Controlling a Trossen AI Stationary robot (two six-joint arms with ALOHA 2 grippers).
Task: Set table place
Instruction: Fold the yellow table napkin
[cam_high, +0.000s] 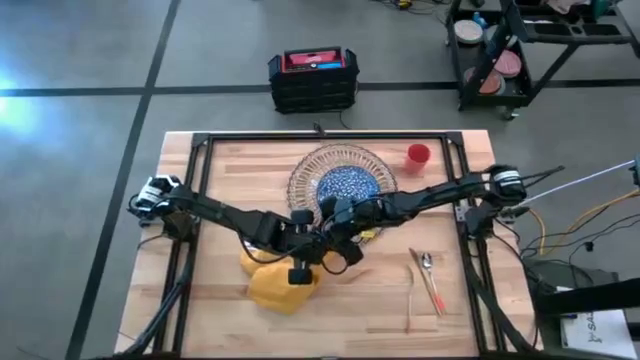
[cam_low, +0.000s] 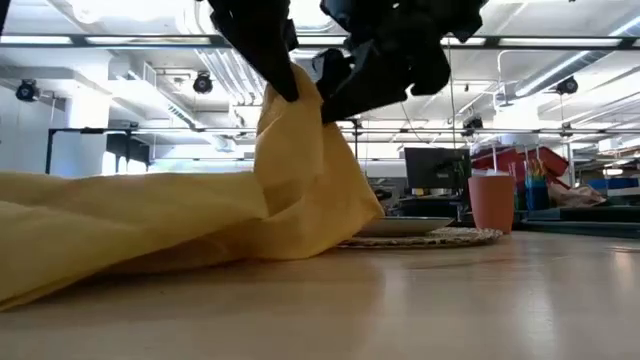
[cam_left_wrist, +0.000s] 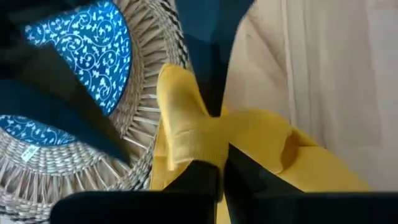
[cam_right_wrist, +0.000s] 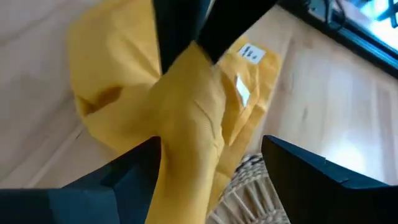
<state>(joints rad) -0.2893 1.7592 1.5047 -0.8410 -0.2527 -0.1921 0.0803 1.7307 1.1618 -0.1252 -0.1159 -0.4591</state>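
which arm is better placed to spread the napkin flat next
Left. The left gripper is shut on the yellow napkin, lifting one corner off the table. The right gripper is open around the cloth without clamping it.

Napkin (cam_high: 277, 283): plain yellow. Small plate (cam_high: 348, 186): blue with white scrollwork. Large plate (cam_high: 312, 172): beige, woven wicker. Cup (cam_high: 418, 155): red-orange. Cutlery (cam_high: 430, 280): orange handles. Table (cam_high: 370, 305): light wood, black frame.

Bright ceiling lights, wrist views blurred, floor glare
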